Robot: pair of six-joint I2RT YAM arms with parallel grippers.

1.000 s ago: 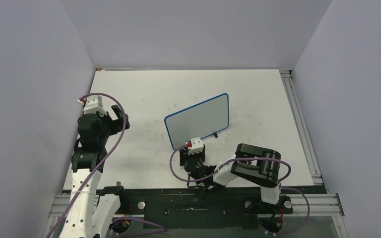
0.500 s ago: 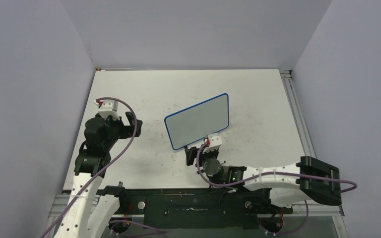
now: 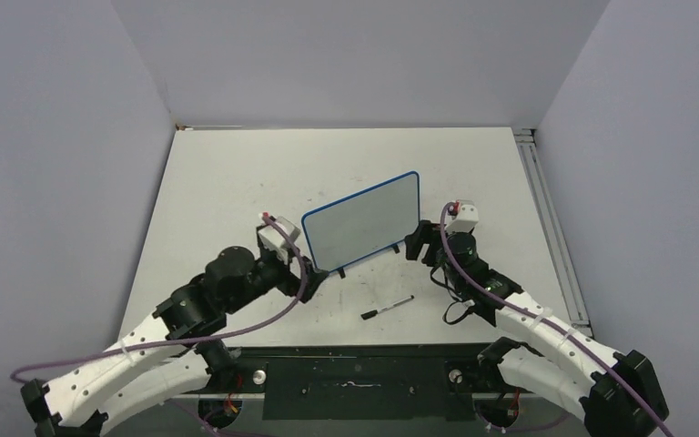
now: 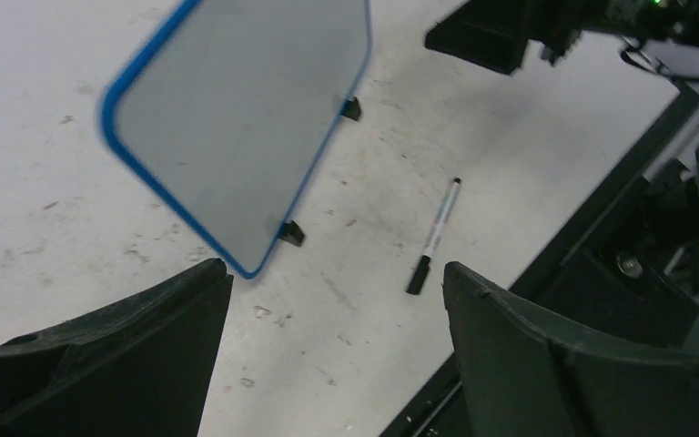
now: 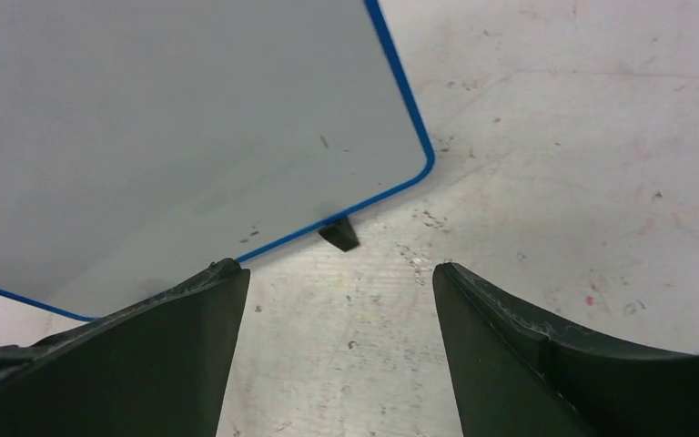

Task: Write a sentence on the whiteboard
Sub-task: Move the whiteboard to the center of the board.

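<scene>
While pale lilac-grey walls (image 3: 346,55) close in its left, far and right edges, the white bench (image 3: 237,173) shows dark scuffs (image 5: 419,218) and specks all over. Near its middle the whiteboard (image 3: 361,221) stands tilted on small black feet (image 5: 339,235), its face plain grey-white. A marker (image 3: 387,307) lies flat between the board and the near edge. The left gripper (image 4: 332,291), by the board's lower left corner, and the right gripper (image 5: 332,273), by its lower right, both have fingers spread and hold nothing. A metal rail (image 3: 546,228) lines the right edge.

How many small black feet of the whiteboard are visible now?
2. Under the lower edge of the whiteboard, one foot stands near the left corner and the other foot near the right corner. More may be hidden behind the board.
</scene>
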